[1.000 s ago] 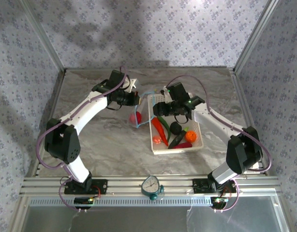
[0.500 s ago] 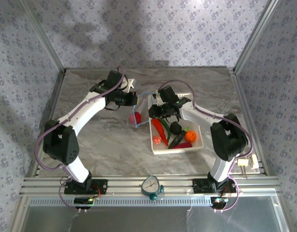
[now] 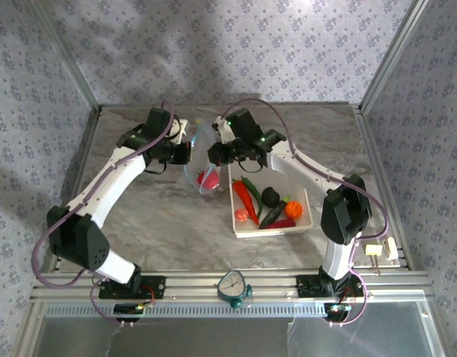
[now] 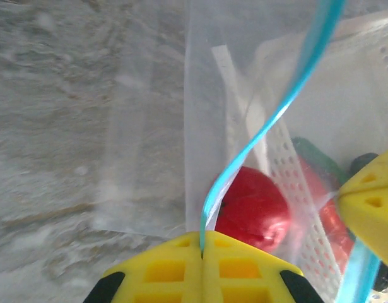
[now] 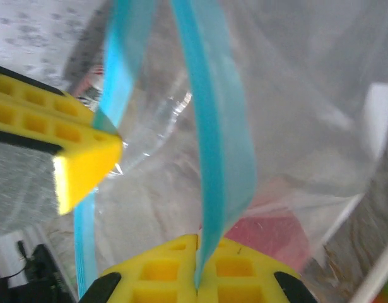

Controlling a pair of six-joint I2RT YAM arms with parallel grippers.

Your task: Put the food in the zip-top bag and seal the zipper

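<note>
- The left gripper [image 4: 203,245] is clamped tight on the zipper [image 4: 269,120]. Its yellow pads meet with the light-blue strip pinched in the seam between them.
- The right gripper [image 5: 197,278] is likewise clenched on the zipper. In its wrist view, the blue strip rises straight out of its closed yellow pads.
- Seen from overhead, the two grippers face each other a little apart. The zip-top bag [image 3: 197,169] hangs between them, with its mouth held apart at the top.
- From each pinch point the strip curves away toward the other gripper, so the mouth forms an open loop.
- A red toy fruit [image 3: 208,179] sits inside the bag, below and between the two grippers. In the left wrist view it lies just beyond the pads, behind the clear film.
- The white perforated basket [image 3: 271,231] stands on the marbled table [image 3: 161,216], beside the bag on the right gripper's side.
- The basket holds a red toy pepper [image 3: 244,195], a black toy fruit [image 3: 270,196] and an orange toy fruit [image 3: 293,209]. It also holds a dark green piece [image 3: 271,217], a purple piece [image 3: 284,223] and a small red-orange piece [image 3: 242,216].
- All of these lie lower in the overhead view than the right gripper, well apart from its pads.
</note>
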